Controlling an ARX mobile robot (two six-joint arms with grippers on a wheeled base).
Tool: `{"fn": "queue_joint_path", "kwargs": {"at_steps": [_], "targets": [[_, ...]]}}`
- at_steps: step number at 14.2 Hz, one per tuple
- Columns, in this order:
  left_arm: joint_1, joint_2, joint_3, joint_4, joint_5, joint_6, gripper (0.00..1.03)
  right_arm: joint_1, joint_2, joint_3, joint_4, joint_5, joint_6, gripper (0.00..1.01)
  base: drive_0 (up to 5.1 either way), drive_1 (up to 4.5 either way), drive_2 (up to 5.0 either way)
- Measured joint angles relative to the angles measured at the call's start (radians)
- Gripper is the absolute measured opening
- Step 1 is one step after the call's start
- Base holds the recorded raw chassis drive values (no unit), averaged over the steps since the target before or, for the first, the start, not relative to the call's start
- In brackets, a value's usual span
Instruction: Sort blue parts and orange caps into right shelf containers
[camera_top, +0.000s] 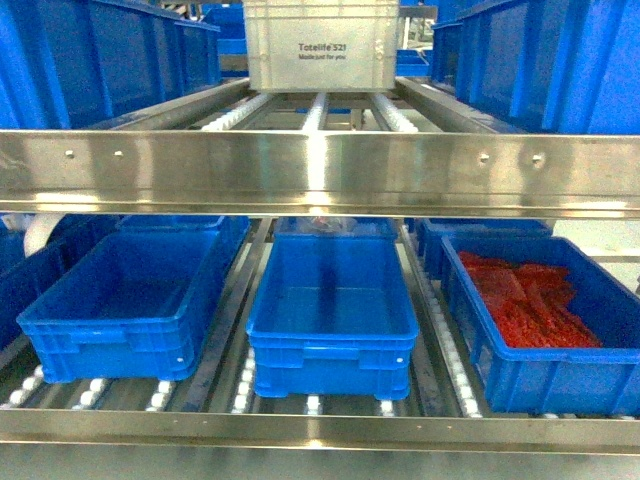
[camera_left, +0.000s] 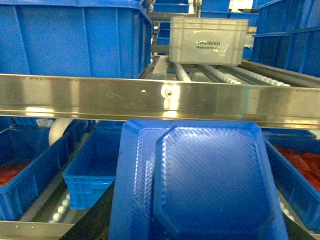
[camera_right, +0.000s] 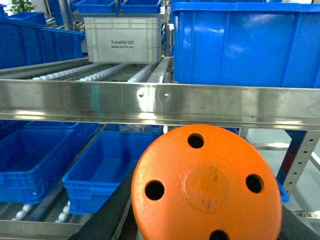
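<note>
Pale grey tote (camera_top: 322, 42), upper shelf, printed "Totelife 521".
Blue part (camera_left: 200, 185): textured, bevelled, filling left wrist view, presumably held; jaws unseen, partly open.
Orange cap (camera_right: 206, 186): round, four holes, filling right wrist view; jaws likewise unseen.
Blue crates (camera_top: 332, 300), lower shelf; rightmost (camera_top: 560, 370) holds red pieces (camera_top: 530, 300).

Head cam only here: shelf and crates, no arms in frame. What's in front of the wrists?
Observer: Left wrist view: a blue part fills the lower frame, close to the lens. I can't see the grip itself.
Operator: Right side?
Observer: Right wrist view: an orange cap with round holes, equally close.
Operator: Far-left lower crate, contents?
Observer: In the left wrist view that blue crate has red pieces in it.
</note>
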Motion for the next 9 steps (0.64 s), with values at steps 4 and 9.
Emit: {"fn": "queue_joint_path", "kwargs": {"at_steps": [4, 9], "targets": [[0.000, 0.000, 0.000, 0.000, 0.000, 0.000, 0.41, 0.000, 0.000, 0.000, -0.001, 0.000, 0.000, 0.45, -4.9, 2.55, 2.5], [0.000, 0.000, 0.000, 0.000, 0.000, 0.000, 0.41, 0.000, 0.000, 0.000, 0.001, 0.000, 0.000, 0.45, -4.9, 2.55, 2.5]]}}
